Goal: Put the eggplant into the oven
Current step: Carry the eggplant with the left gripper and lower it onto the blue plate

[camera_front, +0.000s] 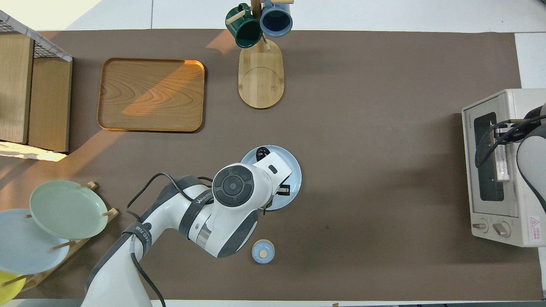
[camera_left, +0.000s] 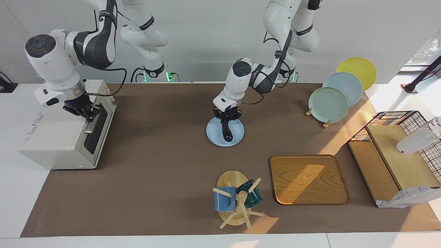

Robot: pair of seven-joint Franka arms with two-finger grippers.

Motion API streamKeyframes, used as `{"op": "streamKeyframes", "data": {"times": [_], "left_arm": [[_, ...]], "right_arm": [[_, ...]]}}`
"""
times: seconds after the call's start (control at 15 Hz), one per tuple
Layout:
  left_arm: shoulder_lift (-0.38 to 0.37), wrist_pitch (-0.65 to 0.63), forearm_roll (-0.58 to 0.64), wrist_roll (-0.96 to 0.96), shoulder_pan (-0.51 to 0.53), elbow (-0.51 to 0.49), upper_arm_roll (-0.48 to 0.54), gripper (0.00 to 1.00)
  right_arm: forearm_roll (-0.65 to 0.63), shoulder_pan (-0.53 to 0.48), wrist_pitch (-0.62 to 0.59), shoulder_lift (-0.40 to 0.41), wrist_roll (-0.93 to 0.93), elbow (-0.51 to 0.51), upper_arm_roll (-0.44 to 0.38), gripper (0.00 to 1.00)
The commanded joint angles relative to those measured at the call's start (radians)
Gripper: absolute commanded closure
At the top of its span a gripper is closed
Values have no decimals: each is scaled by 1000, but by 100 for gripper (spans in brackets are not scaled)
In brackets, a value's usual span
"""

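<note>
Eggplant [camera_left: 226,132] being gripped on plate [camera_left: 214,134].
Left tool [camera_left: 226,119] is closed around it; right tool [camera_left: 86,113], grip unclear, at oven [camera_left: 58,137] handle; a straight lift is advised.

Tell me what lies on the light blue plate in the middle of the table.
The eggplant lies on the light blue plate. The left gripper is down at its upper end, and from overhead the left arm covers most of it.

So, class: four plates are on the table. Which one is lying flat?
The pale blue plate under the left gripper, bearing the eggplant. The green, blue and yellow plates stand on edge in a rack.
</note>
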Motion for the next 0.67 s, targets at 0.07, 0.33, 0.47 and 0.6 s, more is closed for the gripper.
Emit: {"op": "streamKeyframes", "data": {"times": [0.07,0.33,0.47,0.6], "left_arm": [[-8,12,-13,1,-14,-13,10,42],[-20,-16,-13,5,-5,-7,12,0],[-58,-101,-12,13,17,15,22,0],[-92,-219,-4,75,114,70,22,0]], "right_arm": [[-5,-3,36,-14,47,-41,11,100],[-5,-11,47,-17,43,-86,11,100],[-5,-11,50,-14,43,-90,11,100],[-3,-3,91,-11,52,-123,13,100]]}}
